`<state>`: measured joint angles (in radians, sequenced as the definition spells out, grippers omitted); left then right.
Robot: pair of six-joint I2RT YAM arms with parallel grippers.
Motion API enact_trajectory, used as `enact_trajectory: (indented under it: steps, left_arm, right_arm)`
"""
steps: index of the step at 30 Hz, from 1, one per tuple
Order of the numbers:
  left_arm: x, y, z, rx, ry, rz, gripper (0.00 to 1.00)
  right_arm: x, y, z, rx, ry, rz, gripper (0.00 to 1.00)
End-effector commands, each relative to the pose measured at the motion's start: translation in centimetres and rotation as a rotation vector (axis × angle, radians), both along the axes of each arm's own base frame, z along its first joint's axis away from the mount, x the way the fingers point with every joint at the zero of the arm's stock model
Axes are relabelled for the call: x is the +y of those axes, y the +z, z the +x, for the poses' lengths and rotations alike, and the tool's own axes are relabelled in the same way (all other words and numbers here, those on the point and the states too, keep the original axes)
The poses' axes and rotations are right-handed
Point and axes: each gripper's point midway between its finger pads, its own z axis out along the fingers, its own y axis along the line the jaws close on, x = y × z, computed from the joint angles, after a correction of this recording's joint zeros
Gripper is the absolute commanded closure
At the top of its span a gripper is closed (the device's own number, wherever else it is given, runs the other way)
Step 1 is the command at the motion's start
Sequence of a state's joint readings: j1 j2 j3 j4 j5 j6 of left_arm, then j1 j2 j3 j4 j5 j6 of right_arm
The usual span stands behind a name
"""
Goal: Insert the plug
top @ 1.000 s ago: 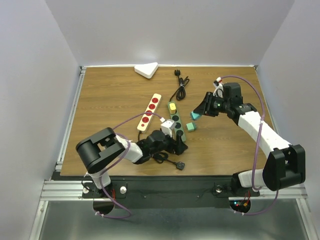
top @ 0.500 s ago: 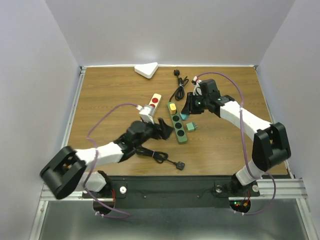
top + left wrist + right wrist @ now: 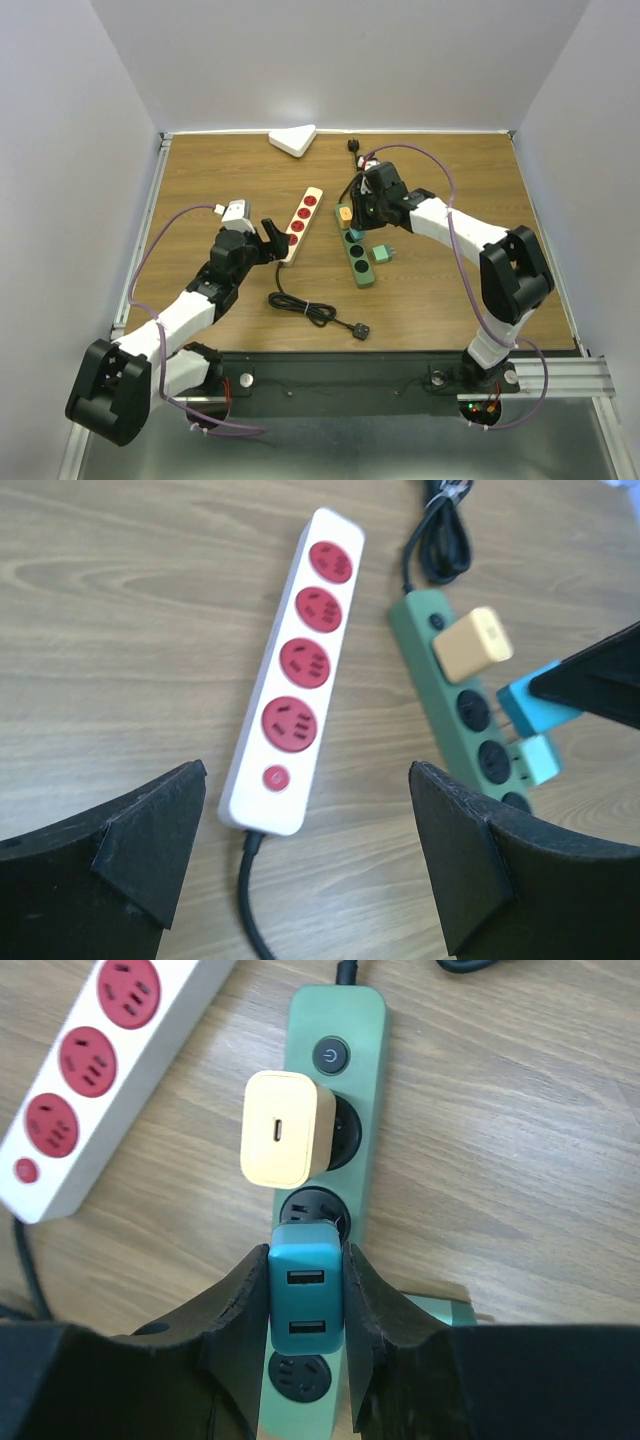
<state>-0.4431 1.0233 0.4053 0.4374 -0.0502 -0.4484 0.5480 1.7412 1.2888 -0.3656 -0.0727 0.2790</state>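
A blue two-port USB plug (image 3: 306,1295) is pinched between the fingers of my right gripper (image 3: 306,1305), which is shut on it. It hangs over the green power strip (image 3: 345,1090), just past the strip's second socket (image 3: 312,1210). A yellow plug (image 3: 285,1130) sits in the first socket. From above, the right gripper (image 3: 360,215) is over the strip's upper half (image 3: 357,262). My left gripper (image 3: 303,810) is open, empty, at the cord end of a white strip with red sockets (image 3: 300,675).
A pale teal plug (image 3: 381,253) lies loose just right of the green strip. A black cable (image 3: 305,308) with a plug (image 3: 361,331) runs along the near table. A coiled black cord (image 3: 358,182) and a white triangular block (image 3: 293,140) lie at the back.
My left arm has drawn back left, from the green strip to the white strip. My right arm has carried the blue plug left, from beside the strip to over it.
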Motion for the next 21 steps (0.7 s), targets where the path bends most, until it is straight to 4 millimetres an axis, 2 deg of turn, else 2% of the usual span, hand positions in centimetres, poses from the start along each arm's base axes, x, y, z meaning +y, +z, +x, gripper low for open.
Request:
enact_trajectory:
  steps: [1, 9, 21]
  left_arm:
    - [0.5, -0.3, -0.3, -0.004, -0.021, 0.028, 0.06]
    - [1.6, -0.9, -0.1, 0.000, 0.001, 0.038, 0.06]
    - [1.6, -1.0, -0.2, 0.003, -0.021, 0.037, 0.06]
  right_arm:
    - [0.4, 0.9, 2.1, -0.097, -0.056, -0.043, 1.00]
    - [0.9, 0.9, 2.9, -0.147, -0.095, -0.068, 1.00]
    - [1.1, 0.1, 2.9, -0.154, -0.114, -0.084, 1.00]
